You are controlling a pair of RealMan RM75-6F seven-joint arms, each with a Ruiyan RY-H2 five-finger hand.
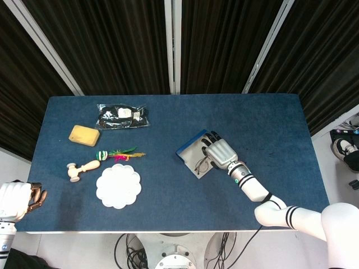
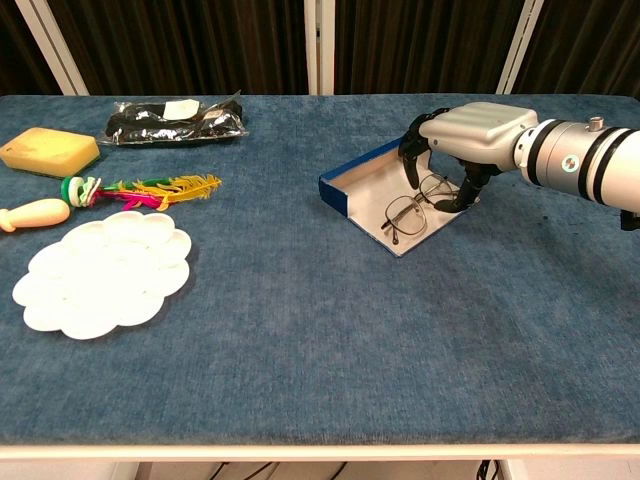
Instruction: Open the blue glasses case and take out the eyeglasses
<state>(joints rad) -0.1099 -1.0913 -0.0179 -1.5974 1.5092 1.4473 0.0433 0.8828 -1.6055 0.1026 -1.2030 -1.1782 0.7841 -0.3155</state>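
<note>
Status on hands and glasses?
Right hand over eyeglasses, grip unclear. Blue case open, eyeglasses inside. Left hand idle off table edge.

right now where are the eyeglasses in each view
Head view: eyeglasses right of centre, partly under the right hand.
Chest view: eyeglasses upper right of centre, at the hand's fingertips.
Shared landmark: the open blue glasses case they lie in.

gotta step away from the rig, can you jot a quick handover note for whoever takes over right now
Right hand: over the open blue glasses case, fingers curled down around the eyeglasses; whether it grips them yet is unclear.
Left hand: idle off the table's near left corner, fingers curled, holding nothing.
Done: case open.
Left: secure the eyeglasses, which lie in the case, and lift them out.
</note>
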